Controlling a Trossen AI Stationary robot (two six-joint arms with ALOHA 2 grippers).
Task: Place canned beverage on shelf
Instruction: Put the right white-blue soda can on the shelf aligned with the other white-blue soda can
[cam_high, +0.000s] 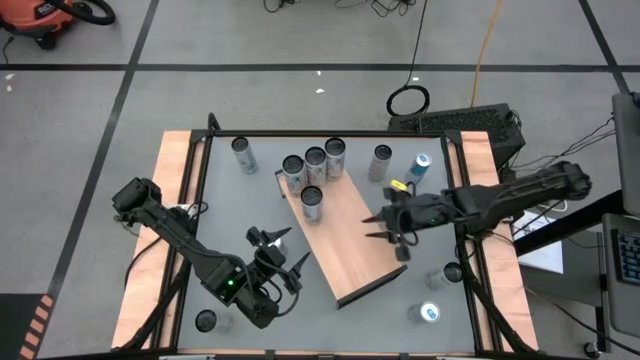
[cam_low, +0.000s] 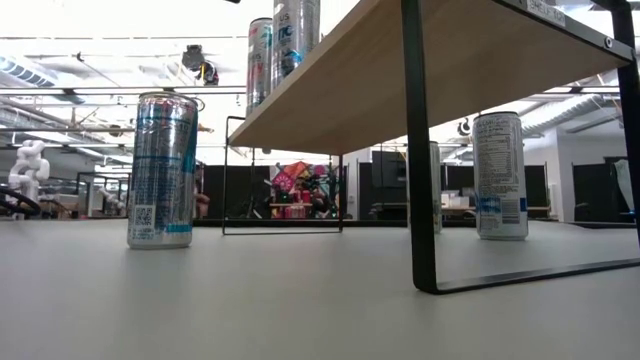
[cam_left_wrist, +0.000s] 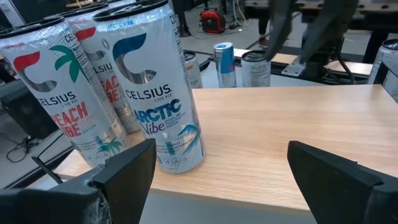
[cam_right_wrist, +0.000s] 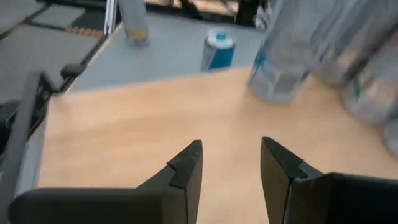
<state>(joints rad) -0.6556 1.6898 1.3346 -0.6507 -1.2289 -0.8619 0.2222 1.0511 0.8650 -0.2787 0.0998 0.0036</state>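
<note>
Your tabletop (cam_high: 225, 215) carries the shelf (cam_high: 350, 245) slanted across its middle, four cans (cam_high: 315, 175) clustered at its far end. Your left claw (cam_high: 278, 262) gapes released off its near-left edge; your right claw (cam_high: 385, 226), empty and part-open, hangs over its right edge.

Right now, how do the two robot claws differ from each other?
The left gripper spreads its fingers wide near the shelf's left edge; the right gripper holds its fingers closer together, over the shelf's right side. The left faces the cans standing on the shelf. Both are dark, two-fingered and empty.
</note>
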